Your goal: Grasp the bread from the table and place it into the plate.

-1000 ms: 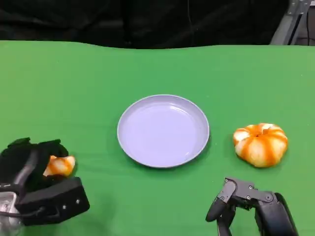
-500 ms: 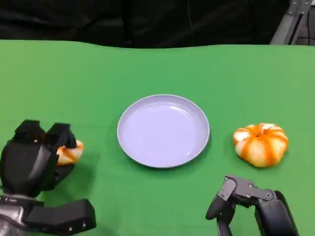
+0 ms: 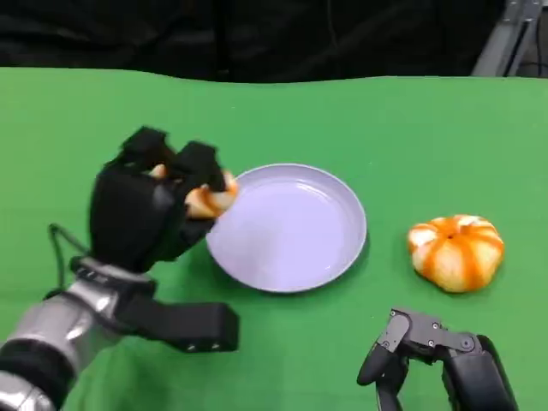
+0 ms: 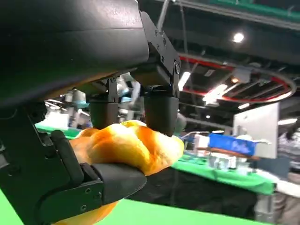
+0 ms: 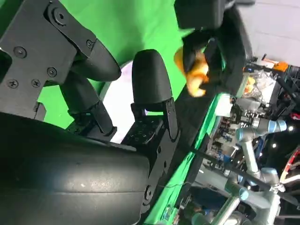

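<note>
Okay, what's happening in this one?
The robot's left hand holds a piece of bread in the air at the left rim of the plate, not yet set down. The right hand rests low near the table's front edge, holding nothing. A second, pumpkin-shaped bread sits on the green table, right of the plate.

Left hand (image 3: 150, 210) carried bread (image 3: 210, 199) up to plate (image 3: 338, 257) rim.
</note>
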{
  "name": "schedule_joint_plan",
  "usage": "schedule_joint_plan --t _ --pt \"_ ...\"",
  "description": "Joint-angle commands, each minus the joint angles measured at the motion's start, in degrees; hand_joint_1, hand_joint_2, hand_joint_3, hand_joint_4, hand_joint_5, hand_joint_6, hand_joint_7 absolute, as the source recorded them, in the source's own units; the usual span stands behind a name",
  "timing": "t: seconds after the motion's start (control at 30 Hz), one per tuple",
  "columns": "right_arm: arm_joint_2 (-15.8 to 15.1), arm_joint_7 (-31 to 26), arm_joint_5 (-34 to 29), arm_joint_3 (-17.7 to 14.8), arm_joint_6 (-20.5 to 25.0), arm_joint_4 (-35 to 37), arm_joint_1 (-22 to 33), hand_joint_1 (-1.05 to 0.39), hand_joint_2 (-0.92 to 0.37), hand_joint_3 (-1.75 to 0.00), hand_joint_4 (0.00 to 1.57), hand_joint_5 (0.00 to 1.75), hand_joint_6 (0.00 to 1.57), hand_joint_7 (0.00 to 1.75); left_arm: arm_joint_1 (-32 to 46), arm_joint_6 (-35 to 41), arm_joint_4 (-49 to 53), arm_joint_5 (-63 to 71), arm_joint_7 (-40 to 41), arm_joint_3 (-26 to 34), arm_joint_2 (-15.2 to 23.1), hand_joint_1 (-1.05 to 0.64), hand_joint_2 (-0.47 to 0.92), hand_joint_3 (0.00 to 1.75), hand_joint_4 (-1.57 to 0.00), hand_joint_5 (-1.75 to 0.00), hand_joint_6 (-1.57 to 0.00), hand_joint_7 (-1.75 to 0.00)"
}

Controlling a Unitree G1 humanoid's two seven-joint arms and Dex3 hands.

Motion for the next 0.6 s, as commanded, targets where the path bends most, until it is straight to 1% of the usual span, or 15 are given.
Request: schedule_joint_plan --t 0.03,0.07,0.1,0.23,0.27,0.33,0.37,0.4,0.43,0.47,0.5,0.53,0.6 --pt "0.3 -0.3 -0.2 0.6 0.0 -0.9 0.7 -0.05 -0.04 -1.75 0.92 1.70 0.92 1.38 -5.4 -0.8 3.1 -0.6 -2.7 -1.3 -2.9 -0.12 0.09 1.60 -1.04 -1.75 -0.85 -1.75" --pt "0.3 -0.4 -0.2 0.7 0.2 -1.0 0.8 -0.05 -0.04 -1.75 0.93 1.71 0.92 1.39 -6.3 -0.9 4.1 -0.9 -3.6 -1.5 -3.8 -0.11 0.10 1.54 -1.04 -1.75 -0.85 -1.75" --pt "0.4 -0.4 -0.2 0.9 0.3 -1.3 0.9 -0.05 -0.05 -1.75 0.93 1.72 0.92 1.39 -7.2 -0.8 5.1 -1.0 -4.8 -1.8 -4.6 -0.11 0.10 1.51 -1.04 -1.75 -0.85 -1.75" --pt "0.3 -0.5 -0.6 1.2 0.3 -1.9 1.6 -0.05 -0.05 -1.75 0.92 1.73 0.91 1.39 -9.6 -0.1 7.7 -1.7 -9.7 -2.5 -7.0 -0.10 0.09 1.49 -1.04 -1.75 -0.84 -1.75" --pt "0.3 -0.6 -0.8 1.3 0.4 -2.2 1.8 -0.05 -0.05 -1.75 0.92 1.73 0.91 1.39 -10.0 0.4 8.1 -2.2 -12.7 -2.6 -7.6 -0.14 0.16 1.39 -1.02 -1.75 -0.82 -1.74" --pt "0.3 -0.7 -1.0 1.5 0.5 -2.6 2.2 -0.04 -0.05 -1.75 0.92 1.74 0.91 1.39 -10.6 1.6 8.6 -3.4 -18.1 -2.4 -8.6 -0.23 0.37 1.03 -0.97 -1.75 -0.77 -1.72" --pt "0.4 -0.6 -1.0 1.5 0.5 -2.7 2.2 -0.04 -0.06 -1.75 0.92 1.74 0.91 1.39 -10.7 2.5 8.5 -4.1 -20.7 -2.3 -9.0 -0.26 0.45 0.86 -0.94 -1.75 -0.77 -1.66" --pt "0.4 -0.6 -0.8 1.5 0.4 -2.6 2.1 -0.04 -0.06 -1.75 0.91 1.74 0.90 1.39 -10.9 3.9 8.3 -4.8 -23.4 -2.1 -9.5 -0.28 0.50 0.76 -0.92 -1.75 -0.79 -1.56" --pt "0.5 -0.6 -0.8 1.5 0.2 -2.6 2.1 -0.04 -0.06 -1.75 0.91 1.74 0.90 1.39 -10.9 5.2 7.9 -5.4 -26.3 -1.9 -9.9 -0.29 0.54 0.68 -0.91 -1.59 -0.84 -1.31" --pt "0.5 -0.6 -0.8 1.5 0.2 -2.6 2.1 -0.04 -0.07 -1.75 0.92 1.75 0.90 1.40 -10.9 6.4 7.4 -6.1 -29.1 -1.8 -10.3 -0.28 0.62 0.50 -0.93 -1.27 -0.91 -0.87" --pt "0.5 -0.6 -0.8 1.5 0.3 -2.7 2.1 -0.05 -0.07 -1.75 0.92 1.75 0.90 1.40 -10.9 7.9 6.5 -6.6 -32.3 -1.8 -10.5 -0.27 0.68 0.40 -0.92 -1.18 -0.94 -0.65" --pt "0.5 -0.7 -0.9 1.5 0.3 -2.7 2.2 -0.05 -0.07 -1.75 0.92 1.75 0.90 1.41 -10.8 9.5 5.6 -6.8 -35.0 -2.0 -10.6 -0.28 0.73 0.32 -0.84 -1.07 -0.90 -0.48" --pt "0.4 -0.6 -1.1 1.2 0.4 -2.7 2.1 -0.05 -0.07 -1.75 0.92 1.75 0.90 1.41 -10.6 12.3 3.9 -6.7 -39.9 -2.4 -10.5 -0.34 0.84 0.14 -0.59 -0.79 -0.72 -0.19"
